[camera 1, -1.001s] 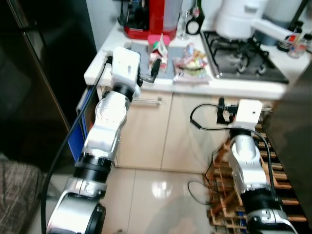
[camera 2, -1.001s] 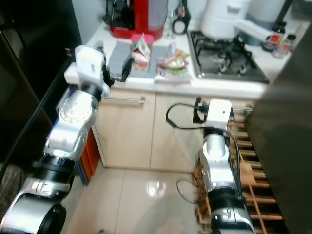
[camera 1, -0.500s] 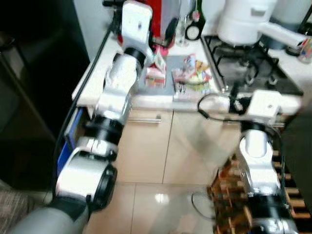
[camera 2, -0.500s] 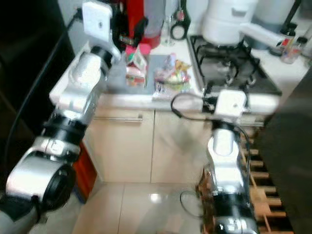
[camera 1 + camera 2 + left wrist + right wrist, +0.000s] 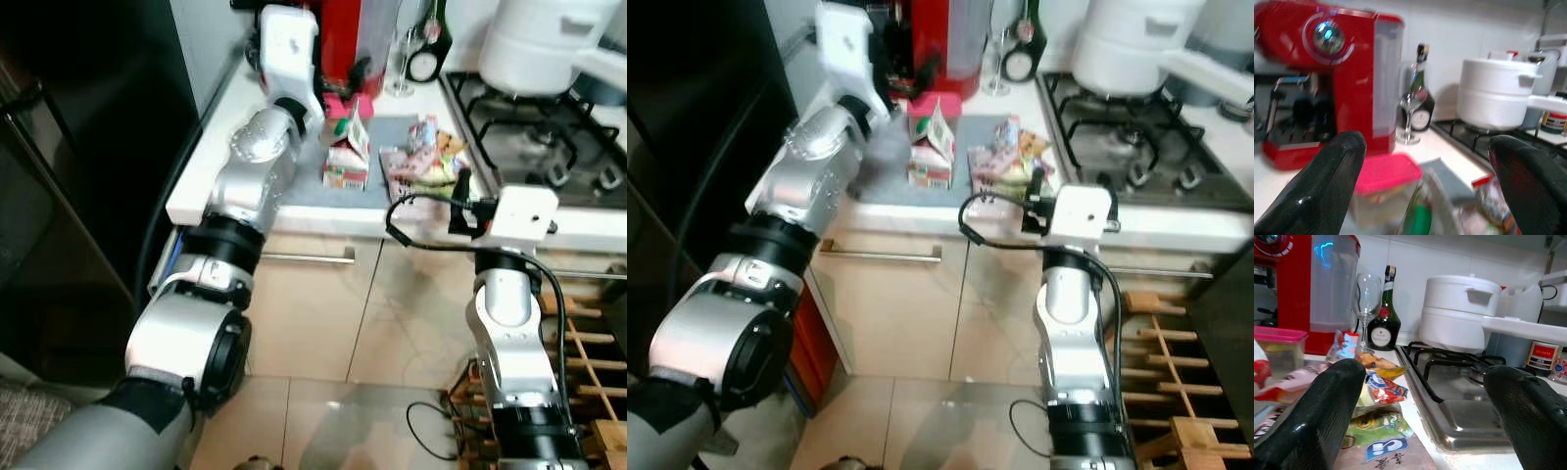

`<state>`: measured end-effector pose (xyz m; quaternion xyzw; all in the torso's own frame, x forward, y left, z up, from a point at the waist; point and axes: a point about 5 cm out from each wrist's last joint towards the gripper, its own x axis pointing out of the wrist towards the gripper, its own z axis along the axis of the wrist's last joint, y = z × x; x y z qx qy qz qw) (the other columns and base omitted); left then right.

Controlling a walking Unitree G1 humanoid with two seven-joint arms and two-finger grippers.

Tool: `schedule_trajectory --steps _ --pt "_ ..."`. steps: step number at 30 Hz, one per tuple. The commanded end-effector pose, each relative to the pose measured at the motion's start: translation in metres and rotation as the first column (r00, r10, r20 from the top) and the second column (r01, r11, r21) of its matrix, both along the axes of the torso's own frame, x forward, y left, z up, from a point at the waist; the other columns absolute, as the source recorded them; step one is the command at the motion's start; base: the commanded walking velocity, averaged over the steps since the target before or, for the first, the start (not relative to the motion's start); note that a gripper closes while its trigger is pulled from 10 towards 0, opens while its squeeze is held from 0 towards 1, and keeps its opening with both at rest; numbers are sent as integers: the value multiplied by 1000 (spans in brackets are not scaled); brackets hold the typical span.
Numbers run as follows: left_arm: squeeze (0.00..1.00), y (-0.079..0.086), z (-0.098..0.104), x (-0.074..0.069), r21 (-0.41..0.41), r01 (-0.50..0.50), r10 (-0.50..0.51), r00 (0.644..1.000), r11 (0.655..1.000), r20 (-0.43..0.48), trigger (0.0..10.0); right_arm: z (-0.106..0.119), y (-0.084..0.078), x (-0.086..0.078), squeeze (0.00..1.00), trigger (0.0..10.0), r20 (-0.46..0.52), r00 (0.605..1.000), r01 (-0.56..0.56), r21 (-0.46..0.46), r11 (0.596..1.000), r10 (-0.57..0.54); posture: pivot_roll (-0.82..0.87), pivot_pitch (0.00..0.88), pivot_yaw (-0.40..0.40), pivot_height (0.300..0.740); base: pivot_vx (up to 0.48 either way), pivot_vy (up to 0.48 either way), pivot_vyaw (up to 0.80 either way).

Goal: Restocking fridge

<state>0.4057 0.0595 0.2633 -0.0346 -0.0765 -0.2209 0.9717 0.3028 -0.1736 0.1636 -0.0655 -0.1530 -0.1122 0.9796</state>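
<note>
A small milk carton [image 5: 345, 157] stands on a grey mat [image 5: 382, 132] on the counter. Behind it sits a clear container with a pink lid [image 5: 1385, 182], in front of the red coffee machine [image 5: 1317, 73]. Snack packets [image 5: 1376, 391] lie to the carton's right. My left gripper [image 5: 1425, 142] hovers open over the counter, facing the pink-lidded container, nothing between its fingers. My right gripper [image 5: 1422, 371] is open at the counter's front edge, pointing at the snack packets.
The dark fridge [image 5: 88, 147] stands to the left of the counter. A gas hob [image 5: 549, 147] with a white pot [image 5: 544, 44] is on the right. A wine glass [image 5: 1366, 298] and a bottle [image 5: 1385, 316] stand by the wall. A wooden rack [image 5: 588, 392] is on the floor, right.
The camera has shifted. My left arm has moved from the counter's front edge to above the counter near the pink-lidded container. My right gripper has come up to the counter edge.
</note>
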Motion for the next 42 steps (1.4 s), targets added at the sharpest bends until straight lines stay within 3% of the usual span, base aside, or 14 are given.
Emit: schedule_trajectory --steps 1,11,18,19,22,23,25,26,27,30,33,35,38,42 --pt "0 6 -4 4 -27 -15 14 998 1000 -60 10000 0 3 0 0 10000 -8 1000 -7 2 1000 7 -97 0 17 740 0 0 0" --pt "0 -9 -19 3 -53 64 -70 989 997 -132 10000 -3 7 -1 0 10000 -22 1000 -18 13 1000 18 -105 0 30 740 0 0 0" --pt "0 -12 1 4 -18 63 -63 998 998 -10 10000 -3 7 -4 0 10000 -18 1000 -15 12 1000 15 -111 0 39 740 0 0 0" --pt "0 -2 8 4 -2 27 -27 998 1000 62 10000 -3 9 -10 0 10000 -13 1000 -19 8 1000 19 -123 0 52 740 0 0 0" --pt "0 9 6 1 -36 14 -11 996 999 89 10000 -3 9 -17 0 10000 -6 1000 -21 0 1000 21 -127 0 60 740 0 0 0" --pt "0 14 1 -4 -49 23 -18 996 999 92 10000 -3 8 -21 0 10000 -6 1000 -19 -4 1000 19 -135 0 58 740 0 0 0" --pt "0 34 -14 -29 43 63 -69 984 997 165 10000 -6 0 -32 0 10000 -34 999 13 25 1000 -12 -149 0 60 740 0 0 0" --pt "0 34 -14 -29 43 63 -69 984 997 165 10000 -6 0 -32 0 10000 -34 999 13 25 1000 -12 -149 0 60 740 0 0 0" --pt "0 45 -19 -43 73 67 -79 981 995 177 10000 -7 -4 -36 0 10000 -46 998 33 40 999 -32 -137 0 59 740 0 0 0" --pt "0 79 -32 -78 13 37 -38 993 999 113 10000 -6 -12 -44 0 10000 -55 997 61 36 997 -59 -93 0 41 740 0 0 0" --pt "0 81 -66 -105 77 38 -43 998 996 56 10000 -8 -12 -43 0 10000 -69 997 41 12 999 -40 -66 0 20 740 0 0 0" --pt "0 78 -87 -114 63 19 -19 1000 998 -8 10000 -9 -10 -38 0 10000 -77 997 19 4 1000 -18 -57 0 4 740 0 0 0" --pt "0 72 -100 -113 35 -35 37 998 999 -54 10000 -6 -5 -29 0 10000 -79 997 -20 2 1000 20 -69 0 0 740 105 -119 0" --pt "0 61 -98 -107 24 -59 60 996 998 -62 10000 -1 1 -19 0 10000 -67 996 -53 -10 999 52 -77 0 -5 740 318 -356 0"
